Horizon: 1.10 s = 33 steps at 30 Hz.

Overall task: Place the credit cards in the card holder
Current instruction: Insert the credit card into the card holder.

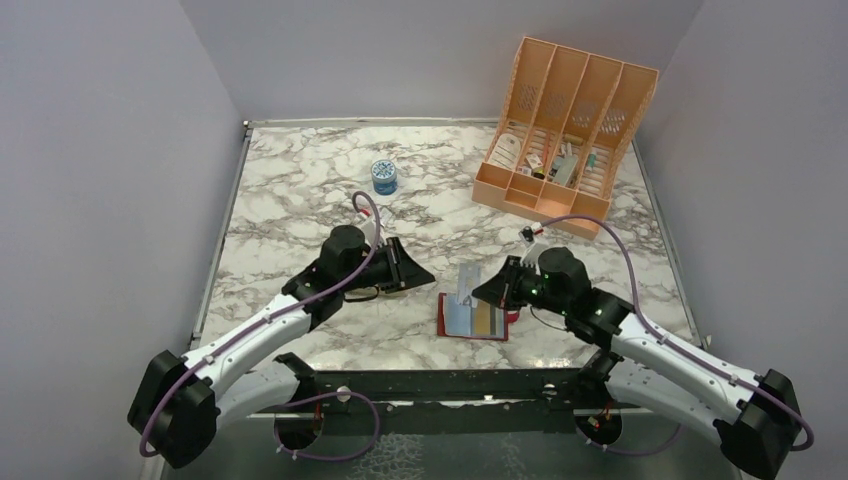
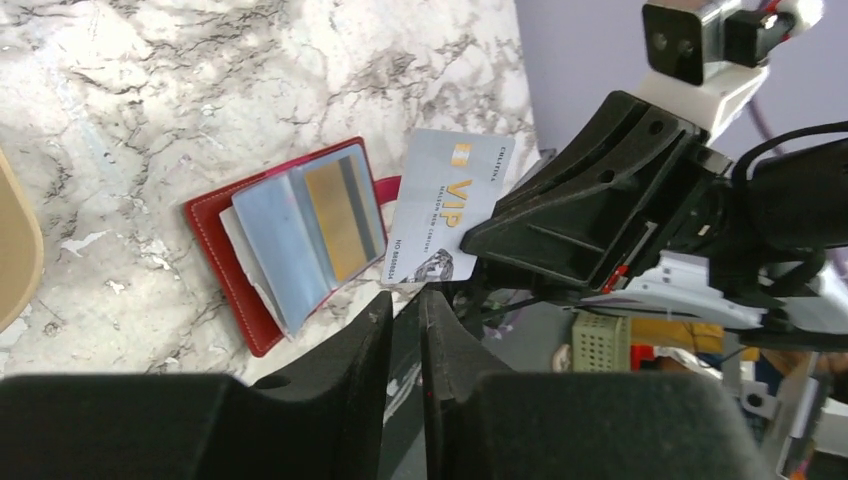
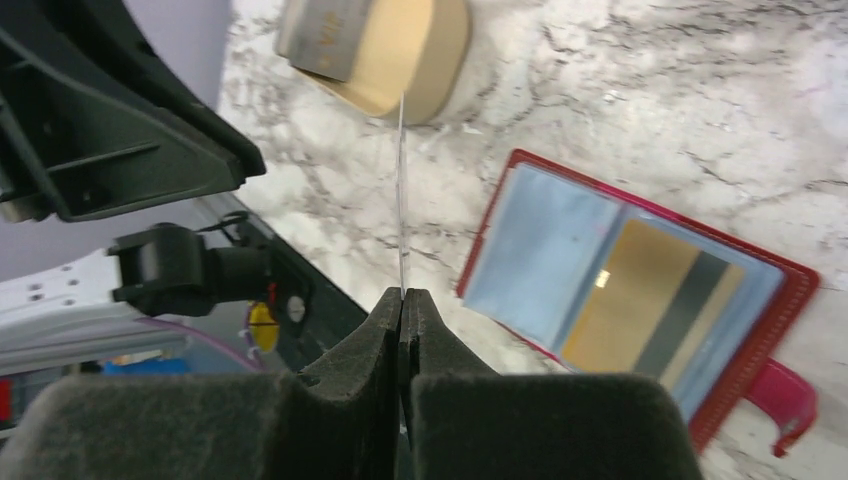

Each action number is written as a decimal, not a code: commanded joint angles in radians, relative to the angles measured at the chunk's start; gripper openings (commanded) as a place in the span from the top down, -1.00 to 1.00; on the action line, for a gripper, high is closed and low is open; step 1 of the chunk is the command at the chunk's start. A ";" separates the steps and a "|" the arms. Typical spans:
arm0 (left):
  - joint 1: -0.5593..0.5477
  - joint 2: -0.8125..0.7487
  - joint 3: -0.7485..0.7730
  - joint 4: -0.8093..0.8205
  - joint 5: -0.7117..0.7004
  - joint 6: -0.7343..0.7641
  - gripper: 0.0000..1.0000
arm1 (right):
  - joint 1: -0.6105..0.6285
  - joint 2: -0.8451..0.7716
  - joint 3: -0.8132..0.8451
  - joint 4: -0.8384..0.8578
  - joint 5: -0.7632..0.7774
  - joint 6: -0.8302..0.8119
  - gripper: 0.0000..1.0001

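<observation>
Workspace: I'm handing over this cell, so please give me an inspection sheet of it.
Surface: marble table, no spills seen.
Job's things: card holder open, gold card pocketed; silver card held near it; more cards in tan tray.
Clutter: peach organizer, blue jar, both far back.
Grippers: right gripper shut on silver card; left gripper slightly open, empty.
Cables: purple cables along both arms, clear of cards.
Surroundings: plain grey walls.

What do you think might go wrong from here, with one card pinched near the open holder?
The right pincer grips the silver card by one end only; it may pivot or slip when pushed into a pocket.
Nothing pins the card holder, so it may slide.
The gold card fills one pocket; aiming there could jam.
</observation>
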 commanded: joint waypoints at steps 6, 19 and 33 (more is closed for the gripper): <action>-0.176 0.180 0.058 -0.018 -0.190 0.100 0.75 | -0.003 0.157 0.088 -0.130 0.054 -0.144 0.98; -0.280 0.406 0.063 0.013 -0.283 0.145 0.87 | -0.033 0.231 0.083 -0.171 0.028 -0.185 0.98; -0.283 0.489 -0.041 0.097 -0.260 0.114 0.89 | -0.066 0.313 0.047 -0.153 -0.005 -0.193 0.98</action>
